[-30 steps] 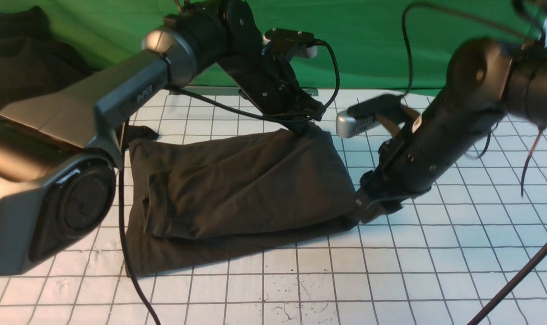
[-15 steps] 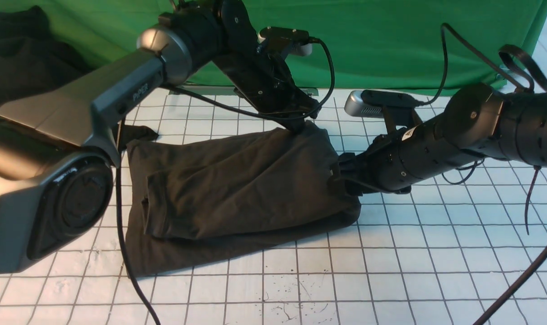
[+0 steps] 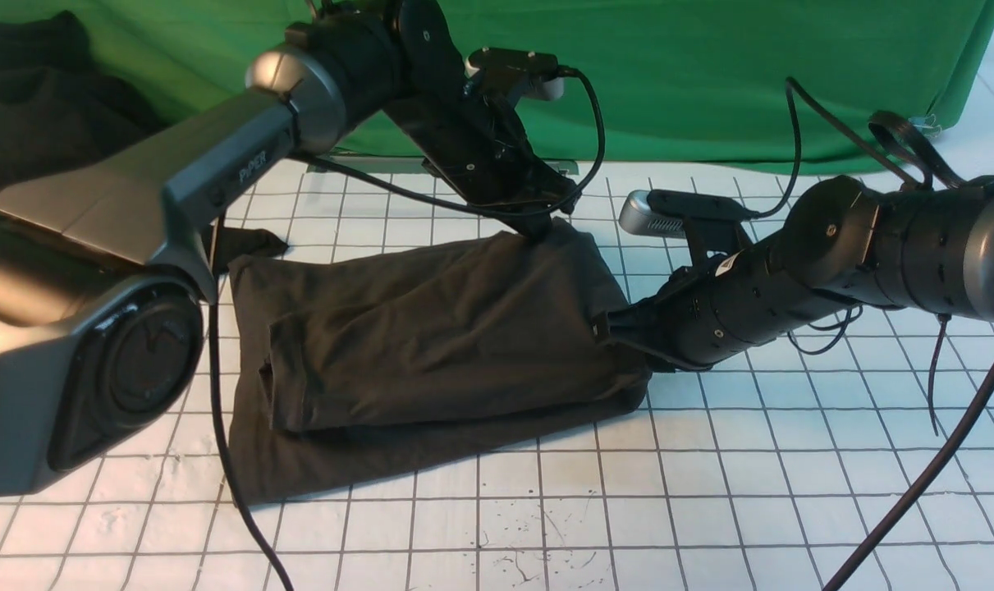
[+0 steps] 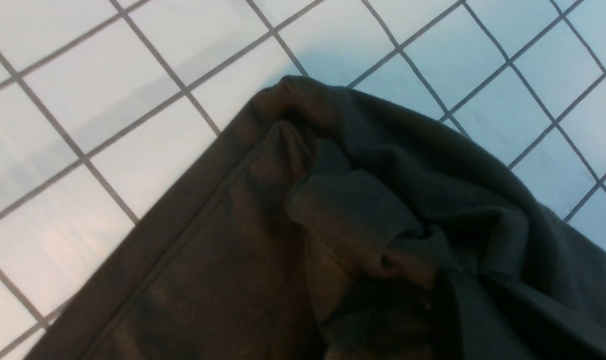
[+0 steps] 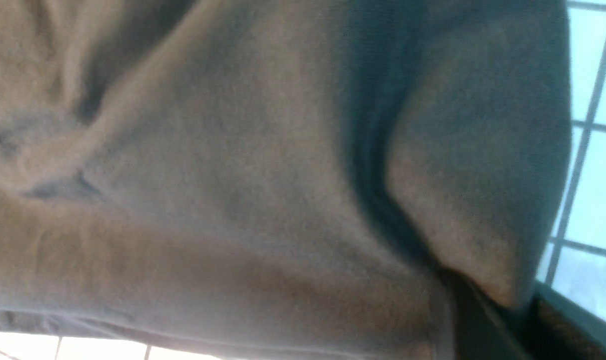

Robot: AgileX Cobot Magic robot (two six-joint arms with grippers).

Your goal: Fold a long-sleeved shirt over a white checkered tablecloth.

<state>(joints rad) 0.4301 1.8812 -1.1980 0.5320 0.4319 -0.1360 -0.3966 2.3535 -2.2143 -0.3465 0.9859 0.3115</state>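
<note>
The left end effector (image 3: 546, 228) is closed on a bunched fold at the far right corner of the long-sleeved shirt (image 3: 431, 345), where the cloth rises to a small peak, though its fingertips are buried in the fabric. The right end effector (image 3: 607, 328) presses its tip into the shirt's right edge, about halfway between near and far. Its jaws are nearly shut. The shirt lies folded near the middle of the white checkered tablecloth (image 3: 710, 492) covering the bench. Its long axis runs left to right, and an upper layer sits over a lower one that shows along the near edge. The left arm rises from the near left, bends high, and slopes down to that corner. The right arm comes in low and nearly level from the right, pointing left. A green backdrop (image 3: 693, 82) hangs at the far side, with a black garment heap (image 3: 37, 107) at the far left.
</note>
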